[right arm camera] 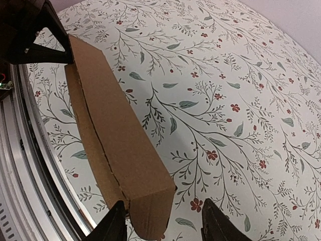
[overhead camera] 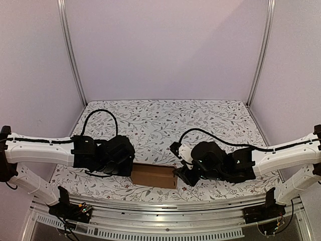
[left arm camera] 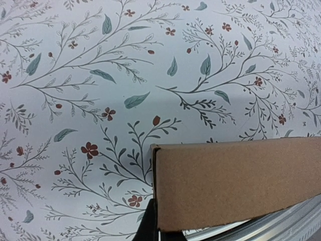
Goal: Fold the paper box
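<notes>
The paper box [overhead camera: 153,175] is plain brown cardboard, folded into an oblong shape still open along one long side, lying flat near the table's front edge between my two grippers. My left gripper [overhead camera: 129,168] is at its left end. In the left wrist view the fingers [left arm camera: 148,223] meet at the bottom centre, shut, against the box's [left arm camera: 235,181] left end corner. My right gripper [overhead camera: 181,175] is at the box's right end. In the right wrist view it [right arm camera: 165,228] is open, and the box's [right arm camera: 115,135] near end sits between the fingers, closer to the left finger [right arm camera: 113,226].
The floral tablecloth [overhead camera: 165,120] covers the table. A metal rail [right arm camera: 30,170] runs along the front edge right beside the box. Pale walls and two upright metal posts [overhead camera: 72,55] enclose the back and sides.
</notes>
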